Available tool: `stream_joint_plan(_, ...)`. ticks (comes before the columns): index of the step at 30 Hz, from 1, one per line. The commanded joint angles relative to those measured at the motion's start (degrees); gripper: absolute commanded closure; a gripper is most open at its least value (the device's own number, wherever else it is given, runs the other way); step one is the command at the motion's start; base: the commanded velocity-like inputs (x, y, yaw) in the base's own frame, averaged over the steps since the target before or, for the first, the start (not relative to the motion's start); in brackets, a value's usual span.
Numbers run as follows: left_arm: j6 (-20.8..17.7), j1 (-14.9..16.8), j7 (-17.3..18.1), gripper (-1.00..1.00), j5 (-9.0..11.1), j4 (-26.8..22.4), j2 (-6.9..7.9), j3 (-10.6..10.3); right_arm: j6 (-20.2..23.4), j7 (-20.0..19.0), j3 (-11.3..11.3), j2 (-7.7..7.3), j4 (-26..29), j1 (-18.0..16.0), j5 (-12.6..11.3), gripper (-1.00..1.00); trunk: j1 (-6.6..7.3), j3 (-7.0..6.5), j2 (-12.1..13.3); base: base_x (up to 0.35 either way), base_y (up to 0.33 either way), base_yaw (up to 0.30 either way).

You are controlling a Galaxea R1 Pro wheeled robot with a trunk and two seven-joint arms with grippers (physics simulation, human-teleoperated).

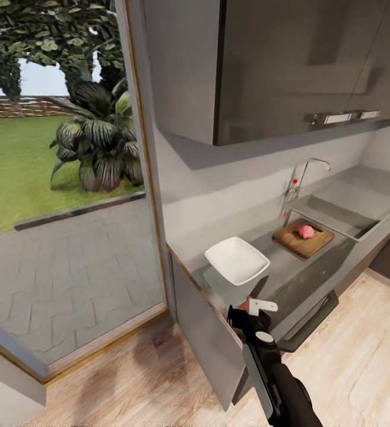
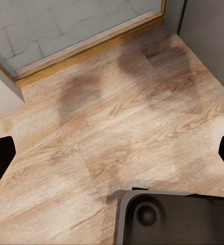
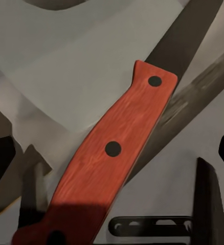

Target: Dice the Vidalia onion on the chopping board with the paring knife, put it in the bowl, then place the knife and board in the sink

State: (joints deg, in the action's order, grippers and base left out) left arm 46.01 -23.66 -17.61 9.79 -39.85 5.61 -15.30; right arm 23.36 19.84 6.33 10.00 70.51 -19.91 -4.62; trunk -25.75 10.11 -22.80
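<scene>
The right gripper [image 1: 255, 303] hangs right over the paring knife [image 3: 109, 166], at the near end of the countertop [image 1: 313, 270], just by the bowl [image 1: 237, 260]. In the right wrist view the red handle lies between the two dark fingers [image 3: 206, 196], one on each side, and they look spread apart, not pressed on it. So I think the knife is not held yet. The knife's long line runs slanted between the fingers, with the dark pointy blade going away from the gripper (the blade tip is hard to see). The fingers seem to sit across the handle, so coming down and squeezing looks like the next move. The right arm is the near one. The left gripper [image 2: 112, 150] is down over the wooden floor [image 2: 117, 102], well away from everything, and its dark tips at the picture's edges look wide apart, holding nothing. The handle is smooth, flat and red-orange with black round rivets. The bowl is white, shallow and squarish with soft corners. Farther along, the Vidalia onion [image 1: 306, 231], a little pink ball, sits on the brown wooden chopping board [image 1: 292, 240], which lies just beside the grey sink [image 1: 361, 204] with its curved shiny tap [image 1: 304, 172]. The countertop is grey and shiny.
</scene>
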Motion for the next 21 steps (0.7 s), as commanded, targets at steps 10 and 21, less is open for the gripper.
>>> stream_joint_plan(10,0.13,0.01,-0.24,-1.00,0.58,0.09,0.07,-0.44,0.21,0.47,0.09,0.00,0.07,-0.04,-0.48,-1.00,-0.03,0.94,-0.12,0.000,0.000,0.000)
stream_joint_plan(21,0.13,0.01,-0.24,-1.00,0.58,0.20,0.06,-0.44,0.27,0.47,0.09,0.00,0.06,-0.04,-0.48,-1.00,-0.03,1.77,-0.12,0.000,0.000,0.000)
